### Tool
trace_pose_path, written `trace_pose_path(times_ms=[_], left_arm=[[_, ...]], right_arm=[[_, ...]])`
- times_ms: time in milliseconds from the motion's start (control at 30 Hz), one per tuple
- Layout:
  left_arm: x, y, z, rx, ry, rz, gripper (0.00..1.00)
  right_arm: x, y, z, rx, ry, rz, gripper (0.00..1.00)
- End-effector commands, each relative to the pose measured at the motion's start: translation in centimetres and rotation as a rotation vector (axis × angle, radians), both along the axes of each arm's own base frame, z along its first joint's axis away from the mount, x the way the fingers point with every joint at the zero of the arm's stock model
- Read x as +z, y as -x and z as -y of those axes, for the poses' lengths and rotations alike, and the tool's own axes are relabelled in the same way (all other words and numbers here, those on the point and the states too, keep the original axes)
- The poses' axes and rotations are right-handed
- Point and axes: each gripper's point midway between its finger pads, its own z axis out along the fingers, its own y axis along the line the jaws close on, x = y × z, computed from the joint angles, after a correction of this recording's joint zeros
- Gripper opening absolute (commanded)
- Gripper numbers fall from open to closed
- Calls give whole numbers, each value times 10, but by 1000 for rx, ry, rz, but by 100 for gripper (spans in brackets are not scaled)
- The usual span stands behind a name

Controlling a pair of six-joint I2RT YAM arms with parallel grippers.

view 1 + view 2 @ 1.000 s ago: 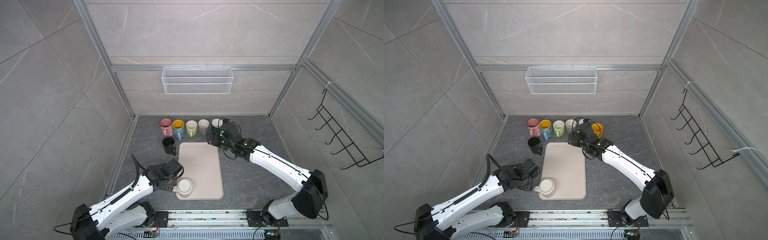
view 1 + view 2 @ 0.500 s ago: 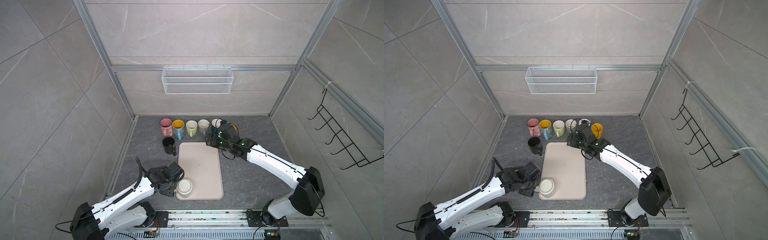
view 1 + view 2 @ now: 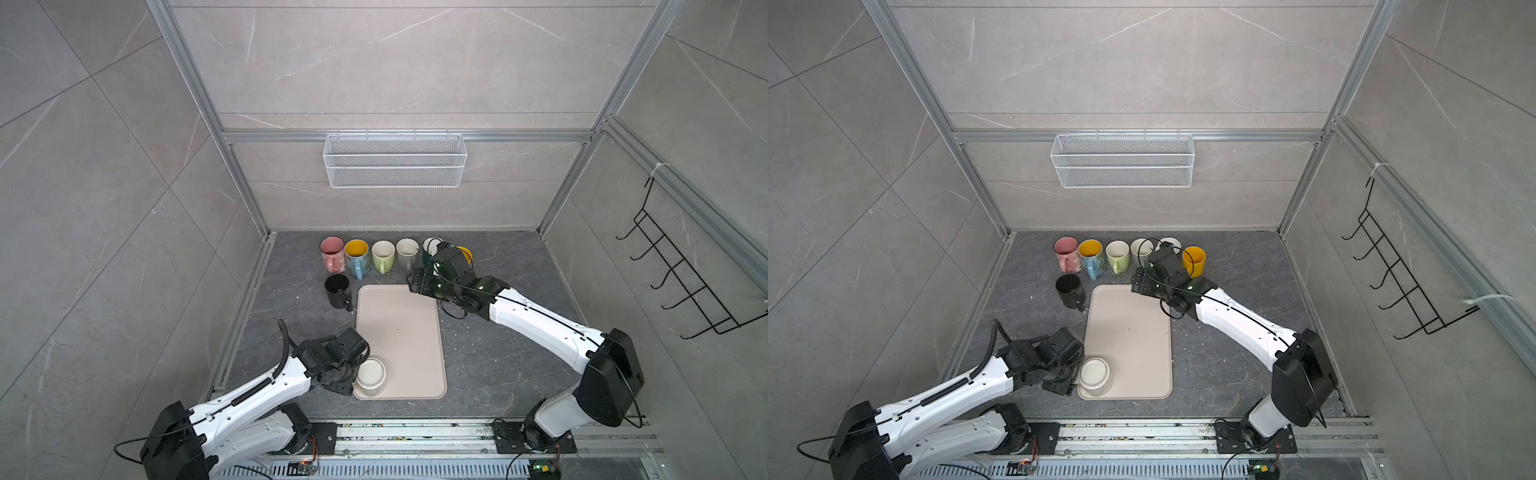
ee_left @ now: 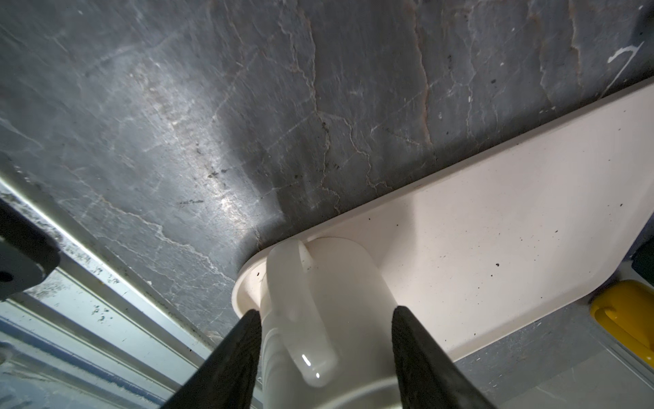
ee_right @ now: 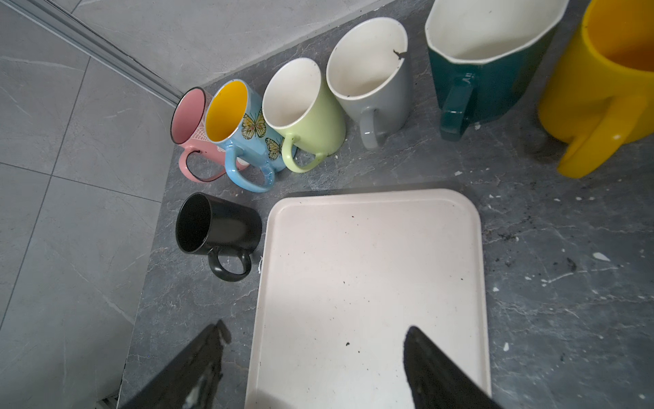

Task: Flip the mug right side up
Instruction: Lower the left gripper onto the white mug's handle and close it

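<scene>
A white mug [image 3: 371, 372] [image 3: 1094, 372] stands upside down, base up, on the near left corner of the beige tray [image 3: 399, 324] [image 3: 1129, 328]. My left gripper [image 3: 360, 374] [image 4: 325, 315] reaches it from the left and is closing on it. In the left wrist view both black fingers [image 4: 244, 347] are on either side of the mug, with its handle turned toward the camera. My right gripper [image 3: 415, 284] [image 5: 316, 327] hovers open over the tray's [image 5: 371, 265] far edge and holds nothing.
Several upright mugs line the back: pink [image 3: 331, 249], blue [image 3: 357, 254], green [image 3: 383, 255], grey [image 3: 406, 251], teal [image 5: 488, 70] and yellow [image 3: 1194, 259]. A black mug [image 3: 337, 290] stands by the tray's far left corner. A wire basket [image 3: 395, 160] hangs on the back wall.
My left gripper has come in around the white mug and its jaws are closing. The right arm has barely shifted.
</scene>
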Motion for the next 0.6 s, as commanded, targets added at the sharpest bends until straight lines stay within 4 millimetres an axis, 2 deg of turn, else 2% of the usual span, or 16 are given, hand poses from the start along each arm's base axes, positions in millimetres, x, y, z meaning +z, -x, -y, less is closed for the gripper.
trace_pose_path(times_ms=[0,567], left_arm=[[-3,0,2,101,31,-27,59],[-14,-2,3,129,38,-24,50]], right_arm=[[-3,-4,-2,-7,-14,-7,82],[-7,-6,-3,-7,-6,-13,82]])
